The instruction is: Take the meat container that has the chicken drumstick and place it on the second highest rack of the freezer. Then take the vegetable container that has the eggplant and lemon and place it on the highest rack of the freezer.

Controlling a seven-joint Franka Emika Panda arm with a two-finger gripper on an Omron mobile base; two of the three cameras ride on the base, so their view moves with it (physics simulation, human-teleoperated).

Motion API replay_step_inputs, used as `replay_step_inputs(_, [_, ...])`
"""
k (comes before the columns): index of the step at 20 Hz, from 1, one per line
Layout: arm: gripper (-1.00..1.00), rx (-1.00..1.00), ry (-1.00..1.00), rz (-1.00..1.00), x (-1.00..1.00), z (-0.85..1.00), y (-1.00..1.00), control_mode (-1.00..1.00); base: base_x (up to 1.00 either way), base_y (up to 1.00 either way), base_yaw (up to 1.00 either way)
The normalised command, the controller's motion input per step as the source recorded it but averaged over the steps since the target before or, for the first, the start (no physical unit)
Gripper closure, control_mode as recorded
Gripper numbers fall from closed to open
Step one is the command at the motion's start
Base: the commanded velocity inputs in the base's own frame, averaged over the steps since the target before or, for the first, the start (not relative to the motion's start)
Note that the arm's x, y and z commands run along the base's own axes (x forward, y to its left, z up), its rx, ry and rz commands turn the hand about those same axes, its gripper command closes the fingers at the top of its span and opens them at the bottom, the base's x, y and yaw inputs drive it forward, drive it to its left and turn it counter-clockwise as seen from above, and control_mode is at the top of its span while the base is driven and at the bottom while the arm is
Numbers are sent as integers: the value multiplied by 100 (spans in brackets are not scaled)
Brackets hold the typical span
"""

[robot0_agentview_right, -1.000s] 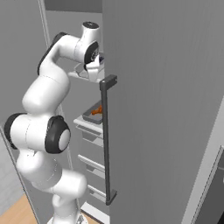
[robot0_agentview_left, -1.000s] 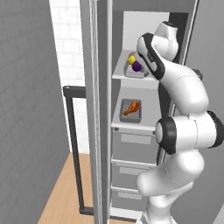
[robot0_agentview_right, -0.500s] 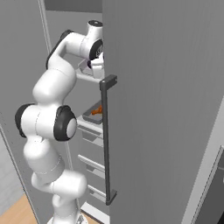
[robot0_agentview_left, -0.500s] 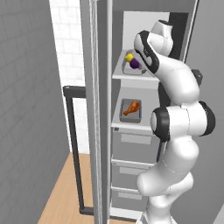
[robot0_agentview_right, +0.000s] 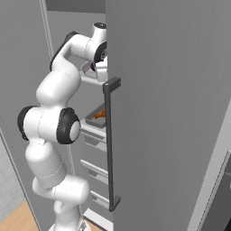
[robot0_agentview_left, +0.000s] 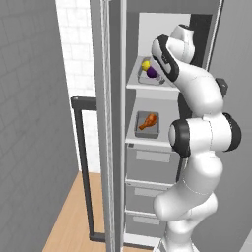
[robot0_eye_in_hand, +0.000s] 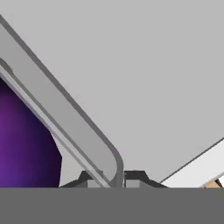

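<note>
- Pincer [robot0_eye_in_hand: 114, 177] state: jaws drawn narrow onto the rim of the vegetable container [robot0_eye_in_hand: 65, 118]; in the hand view the rim's rounded corner sits directly between the two dark tips.
- Vegetable container [robot0_agentview_left: 150, 76] location: on the highest rack [robot0_agentview_left: 147, 87] of the freezer [robot0_agentview_left: 167, 29], carrying the lemon [robot0_agentview_left: 145, 65] and the eggplant [robot0_agentview_left: 152, 73] side by side. Whether its base rests fully on the rack or hangs just above it cannot be told.
- Eggplant [robot0_eye_in_hand: 24, 140] in the hand view: close to the gripped rim, inside the container wall.
- Meat container [robot0_agentview_left: 147, 124] location: on the second highest rack [robot0_agentview_left: 142, 141], directly above the grey drawers [robot0_agentview_left: 150, 160], with the chicken drumstick [robot0_agentview_left: 148, 121] lying in it. That part of the task appears complete.
- Step in hand, as judged: setting down and releasing the vegetable container.
- Procedure: confirm the container sits flat and well inside the rack's front edge before opening the jaws.
- Procedure: open the jaws fully, then withdraw along the rim's line, not sideways, so the tips do not drag the container or nudge the eggplant.
- Clearance: the arm passes between the freezer's two open doors; retract straight out to avoid striking either.
</note>
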Motion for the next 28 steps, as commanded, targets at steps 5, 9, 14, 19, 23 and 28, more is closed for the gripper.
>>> replay_step_inputs(5, [100, -1, -2, 0, 16, -20, -1, -100, 0, 0, 0])
replay_step_inputs(9, [-100, -3, -3, 0, 19, -11, -1, -100, 0, 0, 0])
replay_step_inputs(14, [-100, -1, -3, 0, 8, -3, -5, -100, 0, 0, 0])
replay_step_inputs(19, [-100, -2, -7, 0, 0, 0, -2, -100, 0, 0, 0])
replay_step_inputs(23, [-100, -6, -18, 0, 0, 0, 0, -100, 0, 0, 0])
replay_step_inputs(28, [-100, -14, -23, 0, 0, 0, 0, -100, 0, 0, 0])
